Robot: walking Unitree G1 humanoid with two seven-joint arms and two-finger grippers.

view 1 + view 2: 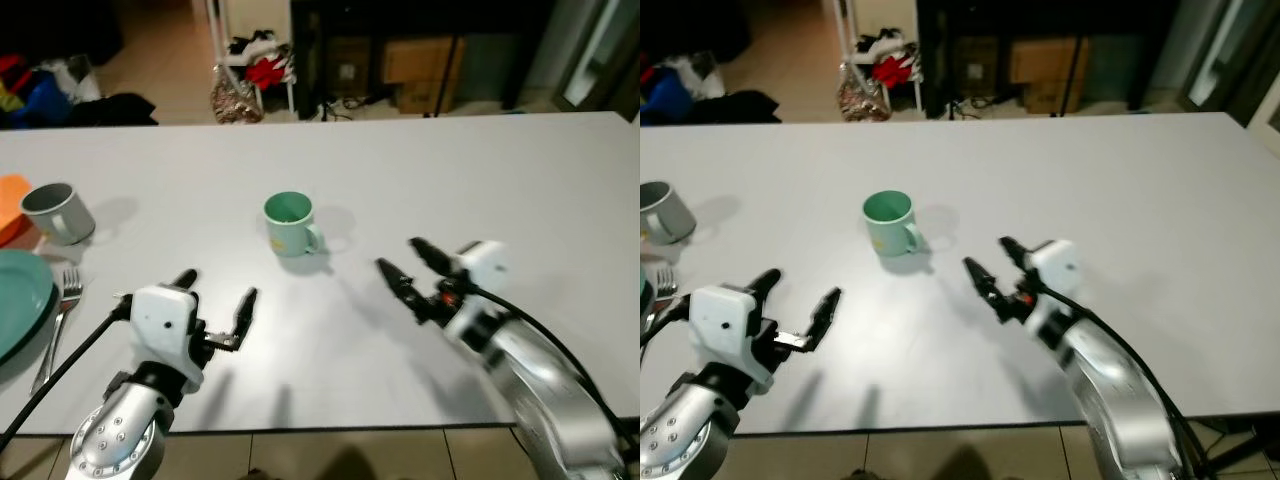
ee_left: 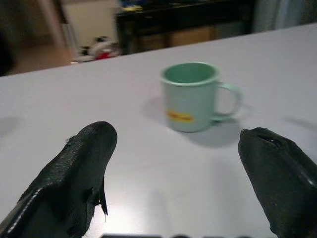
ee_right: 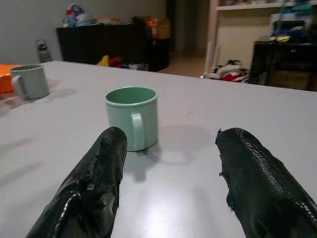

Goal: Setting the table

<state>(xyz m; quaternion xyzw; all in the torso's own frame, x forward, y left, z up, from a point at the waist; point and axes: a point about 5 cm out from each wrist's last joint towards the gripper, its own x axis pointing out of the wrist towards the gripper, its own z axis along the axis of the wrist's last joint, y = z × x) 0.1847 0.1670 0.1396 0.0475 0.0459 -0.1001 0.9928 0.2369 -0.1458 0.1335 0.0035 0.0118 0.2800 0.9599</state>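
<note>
Standing upright on the white table (image 1: 500, 170), the green mug (image 1: 290, 223) sits ahead of both sets of fingers and between them, well apart from either, with its handle turned toward the robot's right. The left gripper (image 1: 215, 304) hovers over the near part of the table with its two black fingers spread and nothing between them; in the left wrist view the mug (image 2: 190, 96) lies beyond the gap, a little nearer the right-hand finger's side, showing a small yellow mark on its wall (the print is too blurred to read). The right gripper (image 1: 405, 262) is likewise spread and empty, its tips pointing forward and toward the mug, which stands ahead of them and off to the robot's left. In the right wrist view the mug (image 3: 132, 117) rises just past the tip of one finger (image 3: 94, 183), handle facing the camera, while the other finger (image 3: 257, 173) stands clear of it over bare table. Farther off to the left of the left fingers stands a grey mug (image 1: 58, 212), upright, next to something orange (image 1: 12, 205) at the table's edge. Nearer, beside the left arm, a fork (image 1: 60, 310) lies just beside the rim of a green plate (image 1: 20, 300).
</note>
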